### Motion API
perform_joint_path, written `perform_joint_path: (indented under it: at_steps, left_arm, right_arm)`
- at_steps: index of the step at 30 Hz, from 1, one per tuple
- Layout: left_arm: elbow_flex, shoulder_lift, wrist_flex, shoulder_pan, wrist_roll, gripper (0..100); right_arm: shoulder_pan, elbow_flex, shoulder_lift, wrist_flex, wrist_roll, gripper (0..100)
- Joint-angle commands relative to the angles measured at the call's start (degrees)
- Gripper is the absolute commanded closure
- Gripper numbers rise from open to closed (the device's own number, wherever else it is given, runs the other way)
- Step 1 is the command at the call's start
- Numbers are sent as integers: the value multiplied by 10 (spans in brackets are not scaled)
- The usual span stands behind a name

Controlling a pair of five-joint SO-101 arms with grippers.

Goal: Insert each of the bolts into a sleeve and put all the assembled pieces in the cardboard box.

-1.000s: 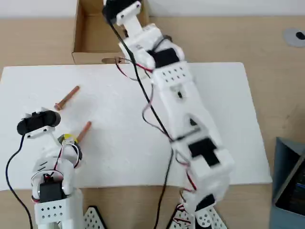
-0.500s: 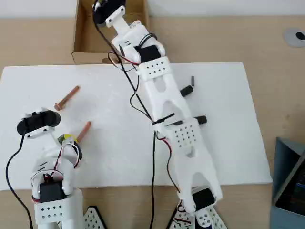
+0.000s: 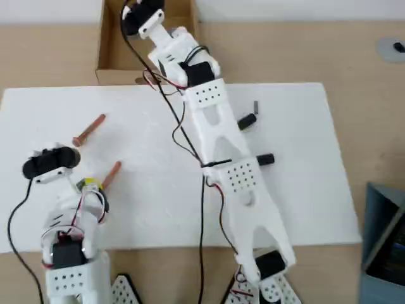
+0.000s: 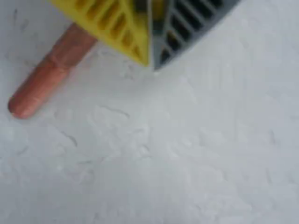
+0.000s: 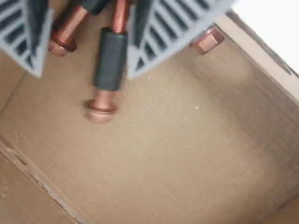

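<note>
At the lower left of the high view, the left end effector [image 3: 90, 184] is sitting low on the white sheet [image 3: 158, 196] that is covering the worktop [image 3: 354, 57]. Its yellow finger [image 4: 107, 23] and grey finger [image 4: 187, 28] are pressing together at the tips and holding nothing. A copper bolt [image 3: 112, 172] is lying just beside the yellow finger, with its plain end pointing to the upper right. Higher up, a second bolt [image 3: 88, 130] is lying on the same slant, with its head at the lower-left end.

At the top middle, the right end effector [image 5: 84, 74] is hanging inside the cardboard box [image 3: 117, 76] with its fingers wide apart. Between them, a bolt in a black sleeve [image 5: 110, 58] is lying on the box floor, head end sticking out past the fingertips.

To the right of that arm, two loose sleeves [image 3: 247, 120] are lying on the sheet.
</note>
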Motion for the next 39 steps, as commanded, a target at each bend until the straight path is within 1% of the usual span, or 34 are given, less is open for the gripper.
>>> perform_joint_path:
  at_steps: [1, 3, 6, 8, 12, 15, 28, 35, 39]
  left_arm:
    - [-2, -5, -10, -5, -2, 997]
    - [-2, -5, -10, -5, -2, 997]
    - [-2, -5, -10, -5, -2, 997]
    - [-2, -5, -10, -5, -2, 997]
    - [-2, -5, -10, -5, -2, 997]
    - [-2, -5, -10, -5, -2, 997]
    - [-2, -5, -10, -5, 0, 997]
    - [-2, -5, -10, -5, 0, 997]
    - [-2, -5, -10, -5, 0, 997]
  right_arm:
    - [9, -32, -13, 8, 4, 857]
    - [9, -51, -14, 32, 4, 857]
    - [9, -101, -15, 98, 4, 864]
    - [9, -125, -18, 143, 5, 892]
    - [22, -118, -72, 212, 6, 959]
    - [33, -120, -100, 257, 6, 989]
    - [58, -120, -182, 465, 3, 989]
    - [69, -115, -248, 478, 2, 989]
    - [87, -115, -283, 479, 2, 989]
